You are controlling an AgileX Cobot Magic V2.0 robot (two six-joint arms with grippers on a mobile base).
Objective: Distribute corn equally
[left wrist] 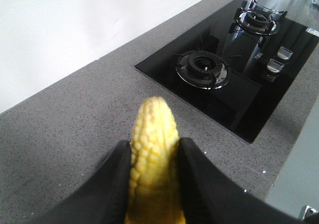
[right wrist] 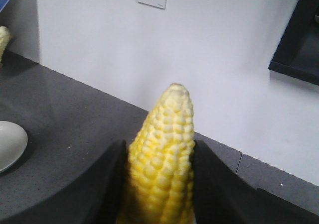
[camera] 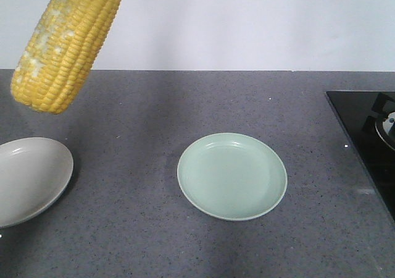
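Both arms carrying corn, plates empty.
Left gripper [left wrist: 154, 184] clamps a cob [left wrist: 152, 154]; right gripper [right wrist: 159, 184] clamps another cob [right wrist: 162, 159]. One cob hangs above the grey plate [camera: 31, 179]; green plate [camera: 232, 176] bare. Best to lower until the cob nearly touches the plate centre, lay flat, then release so it won't roll off.

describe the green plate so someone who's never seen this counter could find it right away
On the grey speckled stone counter, look to the left of the black glass gas hob. The round pale mint-green plate lies near the counter's middle, empty. Its neighbour, the greyish-white plate, sits at the far left edge, cut off by the frame.
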